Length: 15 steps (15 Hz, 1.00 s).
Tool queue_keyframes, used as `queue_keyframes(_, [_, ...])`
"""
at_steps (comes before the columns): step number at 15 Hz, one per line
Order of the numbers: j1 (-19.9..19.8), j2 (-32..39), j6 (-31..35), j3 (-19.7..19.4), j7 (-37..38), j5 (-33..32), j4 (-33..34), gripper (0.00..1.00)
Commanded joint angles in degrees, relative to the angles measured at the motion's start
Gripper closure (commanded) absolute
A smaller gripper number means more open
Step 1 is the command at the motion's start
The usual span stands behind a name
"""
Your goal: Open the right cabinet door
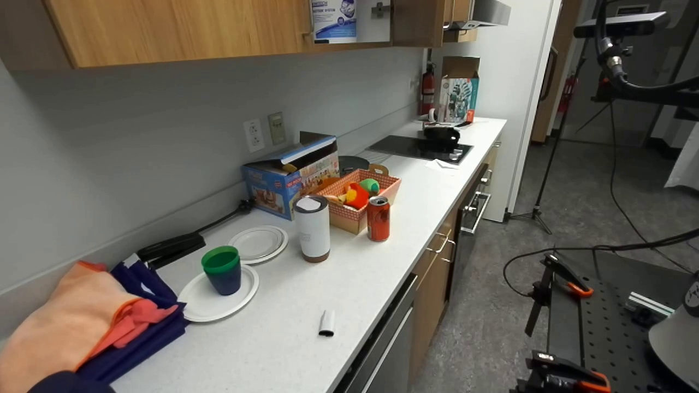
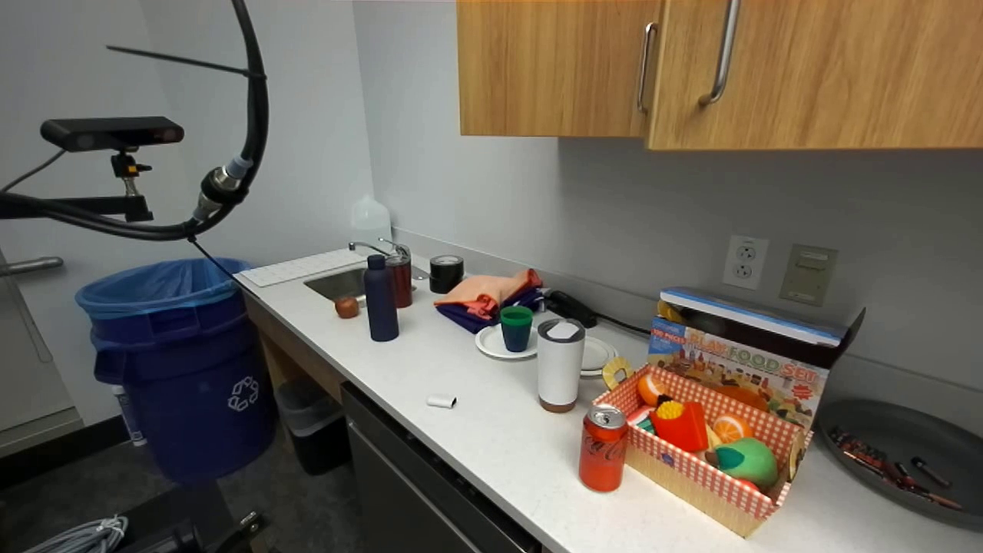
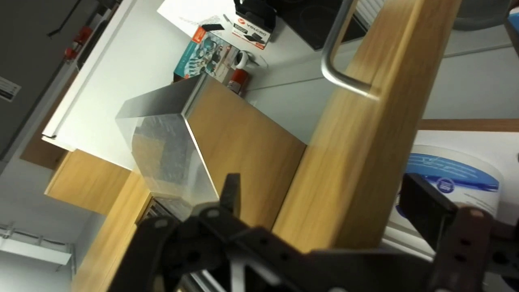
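Observation:
The right cabinet door, a light-brown wooden panel, is swung out from the cabinet. Its inner side [image 1: 418, 24] and its outer face [image 2: 837, 73] show in the exterior views. Its silver bar handle [image 2: 724, 57] also shows in the wrist view [image 3: 327, 65], beyond the jaws. In the wrist view my gripper [image 3: 324, 180] is open, with the door's edge [image 3: 336, 162] between its spread fingers. One finger is on the outer side, one on the inner; gaps show, no contact is clear. The gripper is outside both exterior views. The matching left door [image 2: 553, 69] is closed.
A blue-and-white box [image 1: 336, 24] stands in the open cabinet; a container with a blue label [image 3: 454, 174] shows inside. A metal range hood [image 3: 174, 158] is beyond the door. The counter below holds a white tumbler [image 2: 559, 361], a red can [image 2: 603, 453] and a toy-food basket [image 2: 691, 491].

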Motion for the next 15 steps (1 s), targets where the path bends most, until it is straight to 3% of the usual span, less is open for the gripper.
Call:
queue_keyframes(1, [-0.95,-1.86,-6.20,0.54,4.96,-3.94,-0.44,0.00])
queue_keyframes(11, [-0.46,-9.16,-29.38,0.81,14.62,-7.40,-1.38,0.00])
queue_keyframes(14, [-0.07,-10.80,-33.36,0.35,17.54,-8.48,-1.15,0.00])
queue_keyframes(15, [1.30,-9.04,-32.07,-0.54,15.24,-7.21,-0.06,0.00])
